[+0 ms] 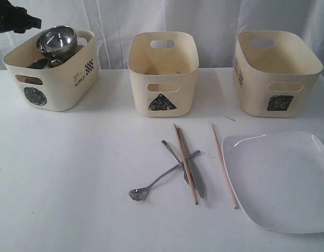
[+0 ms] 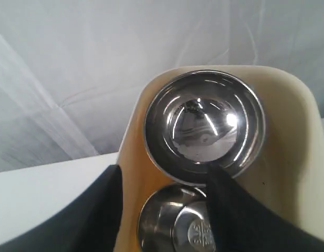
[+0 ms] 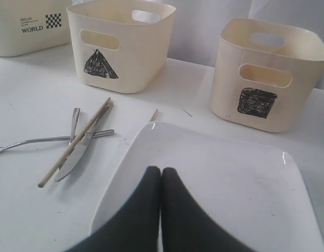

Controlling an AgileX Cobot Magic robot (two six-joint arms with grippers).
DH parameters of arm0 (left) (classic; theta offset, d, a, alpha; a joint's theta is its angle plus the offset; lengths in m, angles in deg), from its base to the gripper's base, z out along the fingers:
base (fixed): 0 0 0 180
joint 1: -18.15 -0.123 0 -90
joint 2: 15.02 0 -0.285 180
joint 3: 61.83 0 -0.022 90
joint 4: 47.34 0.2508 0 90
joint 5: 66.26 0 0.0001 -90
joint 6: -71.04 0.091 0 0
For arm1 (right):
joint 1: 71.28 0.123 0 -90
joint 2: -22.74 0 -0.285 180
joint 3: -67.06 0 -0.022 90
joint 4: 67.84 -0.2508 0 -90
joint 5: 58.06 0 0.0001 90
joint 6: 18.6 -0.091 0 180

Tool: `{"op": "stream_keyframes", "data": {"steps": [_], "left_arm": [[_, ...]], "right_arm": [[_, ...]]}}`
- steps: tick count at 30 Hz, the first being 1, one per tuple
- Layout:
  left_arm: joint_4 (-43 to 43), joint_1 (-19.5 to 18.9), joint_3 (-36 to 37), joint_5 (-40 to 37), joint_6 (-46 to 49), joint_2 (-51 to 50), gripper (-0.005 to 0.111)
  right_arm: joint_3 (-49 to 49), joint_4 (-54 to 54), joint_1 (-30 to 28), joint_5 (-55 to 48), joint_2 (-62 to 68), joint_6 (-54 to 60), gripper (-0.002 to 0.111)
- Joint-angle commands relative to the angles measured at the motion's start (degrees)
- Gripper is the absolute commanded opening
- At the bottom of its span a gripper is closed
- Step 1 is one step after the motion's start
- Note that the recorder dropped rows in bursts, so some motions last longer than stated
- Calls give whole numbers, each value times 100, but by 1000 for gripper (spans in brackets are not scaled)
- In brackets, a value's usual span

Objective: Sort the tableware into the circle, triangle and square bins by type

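The circle bin (image 1: pixel 56 73) at the far left holds a steel bowl (image 1: pixel 56 39) and a steel mug (image 2: pixel 175 223). My left gripper (image 2: pixel 164 181) hangs open over that bin with nothing between its fingers, and shows as a black shape (image 1: pixel 12 20) in the exterior view. The triangle bin (image 1: pixel 163 73) and the square bin (image 1: pixel 277 73) stand to the right. Steel cutlery (image 1: pixel 175 170) and wooden chopsticks (image 1: pixel 186 164) lie crossed on the table. My right gripper (image 3: pixel 162 172) is shut and empty above the white square plate (image 3: pixel 230 184). No small white bowl shows.
One chopstick (image 1: pixel 225 165) lies apart, beside the plate's (image 1: pixel 282 178) left edge. A white curtain (image 1: pixel 204 16) hangs behind the bins. The plate reaches the table's right front corner.
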Motion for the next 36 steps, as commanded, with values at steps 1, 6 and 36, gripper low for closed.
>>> {"op": "stream_keyframes", "data": {"steps": [1,6,36], "left_arm": [[-133,-6,1433,470,-54,1193,54],[-136,-6,3236,1035,-240,2745,54],[-136,-6,7250,-2025,-1160,10611,0]], "right_arm": [[-40,-12,12,42,-37,2,0],[-40,-12,12,42,-37,2,0],[-40,-12,12,42,-37,2,0]]}}
